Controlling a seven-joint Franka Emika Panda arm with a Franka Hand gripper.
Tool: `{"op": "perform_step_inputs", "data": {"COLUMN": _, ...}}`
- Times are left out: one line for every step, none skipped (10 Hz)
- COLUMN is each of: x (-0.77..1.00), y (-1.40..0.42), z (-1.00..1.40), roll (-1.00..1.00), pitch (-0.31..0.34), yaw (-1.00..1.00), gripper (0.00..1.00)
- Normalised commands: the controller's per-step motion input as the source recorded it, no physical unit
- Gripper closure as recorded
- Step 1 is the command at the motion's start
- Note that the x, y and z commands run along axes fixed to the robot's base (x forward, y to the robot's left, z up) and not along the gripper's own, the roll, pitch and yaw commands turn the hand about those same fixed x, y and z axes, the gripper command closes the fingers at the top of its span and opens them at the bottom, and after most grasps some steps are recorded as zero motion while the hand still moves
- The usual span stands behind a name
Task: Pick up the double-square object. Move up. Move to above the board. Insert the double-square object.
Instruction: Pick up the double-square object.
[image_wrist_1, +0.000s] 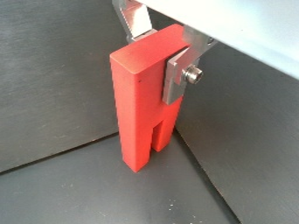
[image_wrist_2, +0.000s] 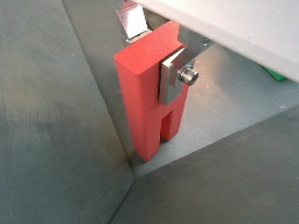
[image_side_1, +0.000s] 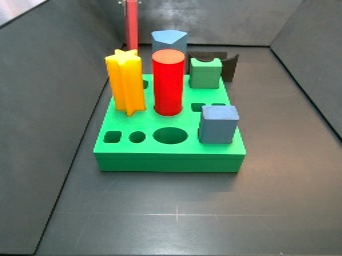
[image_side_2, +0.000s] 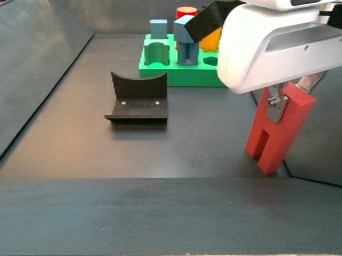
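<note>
While clamped by the gripper (image_side_2: 283, 100), the double-square object (image_side_2: 277, 133) stands near the wall.

I can read no text, label, brand, number or sign in any of my views. The gripper (image_side_2: 277, 97), at the near right of the floor, clamps the tall salmon-red grooved double-square object (image_side_2: 277, 133), and both are unmarked; the thick bright-green board (image_side_1: 171, 135) also carries no writing.
</note>
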Motion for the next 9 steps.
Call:
{"op": "perform_step_inputs", "data": {"x": 0.00, "y": 0.00, "z": 0.00, "roll": 0.00, "pitch": 0.000, "yaw": 0.00, "gripper": 1.00}}
{"op": "perform_step_inputs", "data": {"x": 0.00, "y": 0.00, "z": 0.00, "roll": 0.00, "pitch": 0.000, "yaw": 0.00, "gripper": 1.00}}
{"op": "perform_step_inputs", "data": {"x": 0.00, "y": 0.00, "z": 0.00, "roll": 0.00, "pitch": 0.000, "yaw": 0.00, "gripper": 1.00}}
{"op": "perform_step_inputs", "data": {"x": 0.00, "y": 0.00, "z": 0.00, "roll": 0.00, "pitch": 0.000, "yaw": 0.00, "gripper": 1.00}}
{"op": "perform_step_inputs", "data": {"x": 0.00, "y": 0.00, "z": 0.00, "roll": 0.00, "pitch": 0.000, "yaw": 0.00, "gripper": 1.00}}
{"op": "perform_step_inputs", "data": {"x": 0.00, "y": 0.00, "z": 0.00, "roll": 0.00, "pitch": 0.000, "yaw": 0.00, "gripper": 1.00}}
{"op": "perform_step_inputs", "data": {"x": 0.00, "y": 0.00, "z": 0.00, "roll": 0.00, "pitch": 0.000, "yaw": 0.00, "gripper": 1.00}}
{"op": "perform_step_inputs", "data": {"x": 0.00, "y": 0.00, "z": 0.00, "roll": 0.00, "pitch": 0.000, "yaw": 0.00, "gripper": 1.00}}
{"op": "perform_step_inputs", "data": {"x": 0.00, "y": 0.00, "z": 0.00, "roll": 0.00, "pitch": 0.000, "yaw": 0.00, "gripper": 1.00}}
